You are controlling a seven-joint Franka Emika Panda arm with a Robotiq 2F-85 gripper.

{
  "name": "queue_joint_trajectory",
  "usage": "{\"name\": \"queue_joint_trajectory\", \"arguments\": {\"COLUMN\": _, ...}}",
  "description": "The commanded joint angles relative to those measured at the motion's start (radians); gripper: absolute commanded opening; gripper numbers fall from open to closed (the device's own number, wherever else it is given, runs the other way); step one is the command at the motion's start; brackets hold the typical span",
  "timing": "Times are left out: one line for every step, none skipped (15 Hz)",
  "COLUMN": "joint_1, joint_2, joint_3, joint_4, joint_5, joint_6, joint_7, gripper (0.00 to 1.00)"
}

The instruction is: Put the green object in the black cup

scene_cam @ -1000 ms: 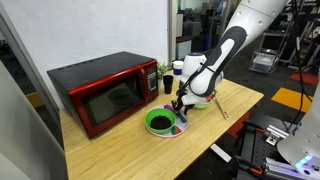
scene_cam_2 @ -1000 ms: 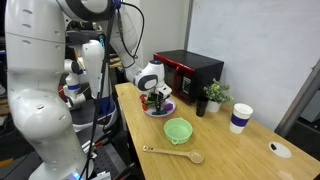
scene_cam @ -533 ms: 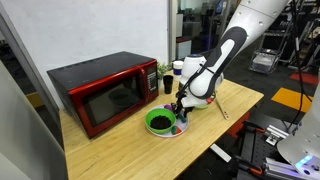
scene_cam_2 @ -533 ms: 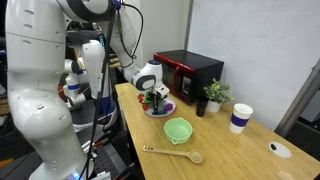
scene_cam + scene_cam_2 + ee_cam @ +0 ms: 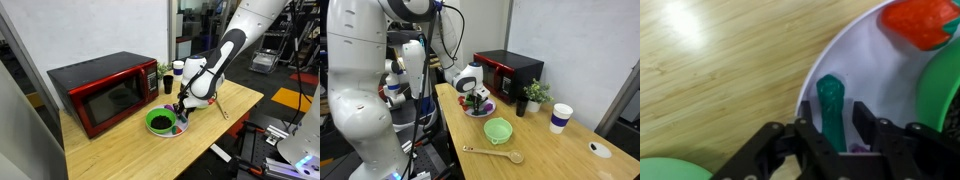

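Can't really make out the green object in either exterior view: too small, and tucked under the claw [image 5: 181,106] and the arm's wrist. Only get a proper look from the wrist view, with the green object [image 5: 830,100] lying on the white plate [image 5: 880,70] near its rim, long axis running 12 to 6. Can't see its lower end, hidden behind the claw [image 5: 833,128] body. Also seeing a red strawberry [image 5: 923,22] at about 1 o'clock from it, chopped off by the top edge. Got green blobs cut off at the right edge and bottom-left corner too, no idea what those are from this view.

Around it in an exterior view: green bowl [image 5: 498,130] at roughly 5 o'clock from the plate [image 5: 480,111], black cup [image 5: 520,107] at 3 o'clock from the plate and well apart from the green object, so not in the cup yet. Then a little plant [image 5: 535,92] right behind the cup, a white cup with a dark band [image 5: 560,118] further along, and a wooden spoon [image 5: 495,154] near the table [image 5: 550,150] front edge. Red microwave [image 5: 105,92] at the back.

Claw: fingers apart, one at 9 and one at 3 of the green object, straddling it with thin slivers of plate showing either side. Not clamped as far as can be seen.
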Motion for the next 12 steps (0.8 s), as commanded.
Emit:
{"name": "queue_joint_trajectory", "arguments": {"joint_1": 0.014, "joint_2": 0.027, "joint_3": -0.028, "joint_4": -0.010, "joint_5": -0.005, "joint_6": 0.047, "joint_7": -0.029, "gripper": 0.49}}
{"name": "queue_joint_trajectory", "arguments": {"joint_1": 0.016, "joint_2": 0.032, "joint_3": -0.032, "joint_4": -0.011, "joint_5": -0.005, "joint_6": 0.054, "joint_7": -0.032, "gripper": 0.49}}
{"name": "queue_joint_trajectory", "arguments": {"joint_1": 0.016, "joint_2": 0.036, "joint_3": -0.033, "joint_4": -0.012, "joint_5": -0.003, "joint_6": 0.057, "joint_7": -0.037, "gripper": 0.48}}
{"name": "queue_joint_trajectory", "arguments": {"joint_1": 0.017, "joint_2": 0.039, "joint_3": -0.034, "joint_4": -0.011, "joint_5": -0.002, "joint_6": 0.061, "joint_7": -0.041, "gripper": 0.48}}
{"name": "queue_joint_trajectory", "arguments": {"joint_1": 0.017, "joint_2": 0.041, "joint_3": -0.035, "joint_4": -0.011, "joint_5": -0.001, "joint_6": 0.062, "joint_7": -0.046, "gripper": 0.48}}
{"name": "queue_joint_trajectory", "arguments": {"joint_1": 0.017, "joint_2": 0.044, "joint_3": -0.035, "joint_4": -0.010, "joint_5": 0.000, "joint_6": 0.067, "joint_7": -0.050, "gripper": 0.46}}
{"name": "queue_joint_trajectory", "arguments": {"joint_1": 0.017, "joint_2": 0.044, "joint_3": -0.034, "joint_4": -0.010, "joint_5": 0.002, "joint_6": 0.068, "joint_7": -0.053, "gripper": 0.43}}
{"name": "queue_joint_trajectory", "arguments": {"joint_1": 0.017, "joint_2": 0.044, "joint_3": -0.033, "joint_4": -0.010, "joint_5": 0.002, "joint_6": 0.070, "joint_7": -0.057, "gripper": 0.21}}
{"name": "queue_joint_trajectory", "arguments": {"joint_1": 0.017, "joint_2": 0.044, "joint_3": -0.033, "joint_4": -0.011, "joint_5": 0.002, "joint_6": 0.071, "joint_7": -0.060, "gripper": 0.15}}
{"name": "queue_joint_trajectory", "arguments": {"joint_1": 0.017, "joint_2": 0.043, "joint_3": -0.034, "joint_4": -0.011, "joint_5": 0.002, "joint_6": 0.073, "joint_7": -0.064, "gripper": 0.08}}
{"name": "queue_joint_trajectory", "arguments": {"joint_1": 0.017, "joint_2": 0.042, "joint_3": -0.035, "joint_4": -0.012, "joint_5": 0.002, "joint_6": 0.075, "joint_7": -0.068, "gripper": 0.01}}
{"name": "queue_joint_trajectory", "arguments": {"joint_1": 0.018, "joint_2": 0.040, "joint_3": -0.036, "joint_4": -0.012, "joint_5": 0.003, "joint_6": 0.077, "joint_7": -0.071, "gripper": 0.04}}
